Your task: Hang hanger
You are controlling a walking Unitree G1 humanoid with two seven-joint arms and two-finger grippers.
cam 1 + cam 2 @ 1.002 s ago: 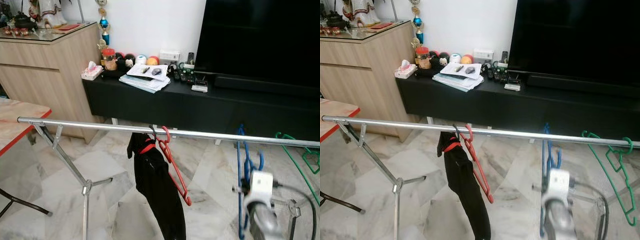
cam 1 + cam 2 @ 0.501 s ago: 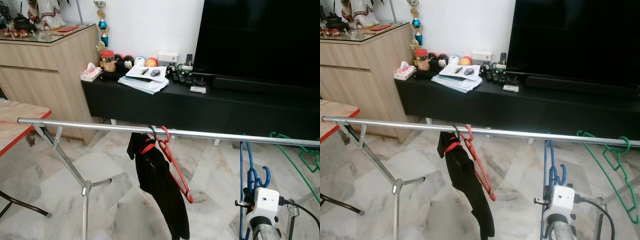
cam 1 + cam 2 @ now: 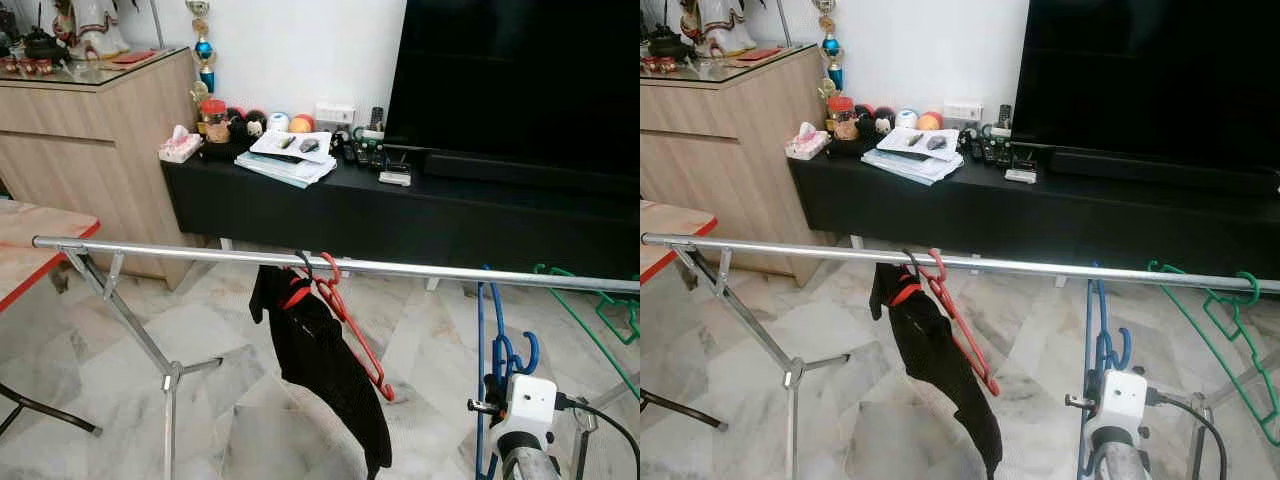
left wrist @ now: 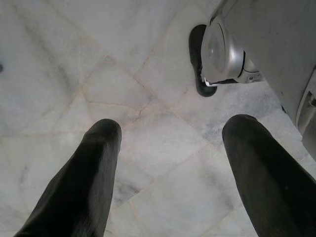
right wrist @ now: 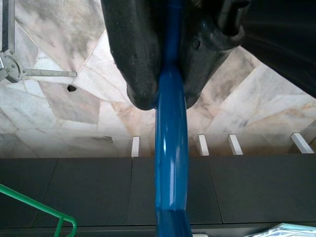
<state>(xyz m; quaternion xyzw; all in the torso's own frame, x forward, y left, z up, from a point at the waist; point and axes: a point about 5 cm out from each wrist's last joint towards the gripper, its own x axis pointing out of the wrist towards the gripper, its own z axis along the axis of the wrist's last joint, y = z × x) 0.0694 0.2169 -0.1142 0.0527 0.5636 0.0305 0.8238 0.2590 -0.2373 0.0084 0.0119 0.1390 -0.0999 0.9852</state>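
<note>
A silver rail point(image 3: 200, 252) runs across in front of me. On it hang a red hanger point(image 3: 350, 330) with a black garment point(image 3: 325, 375) and, at the right end, a green hanger point(image 3: 1215, 325). My right gripper point(image 5: 168, 98) is shut on a blue hanger point(image 3: 481, 360), with the white wrist unit point(image 3: 527, 405) just beneath it. The blue hanger stands on end, its upper tip level with the rail and its hook point(image 3: 518, 352) below the rail. My left gripper point(image 4: 170, 133) hangs open over the marble floor.
Behind the rail stands a black TV console point(image 3: 400, 205) with papers and small items, below a large TV point(image 3: 520, 80). A wooden cabinet point(image 3: 90, 130) is at the back left, a red-edged table point(image 3: 30, 250) at the left. The rack's leg point(image 3: 170, 375) stands on the floor.
The right arm, blurred a second ago, now holds the blue hanger steady. The black garment's lower end has swung to the right.
</note>
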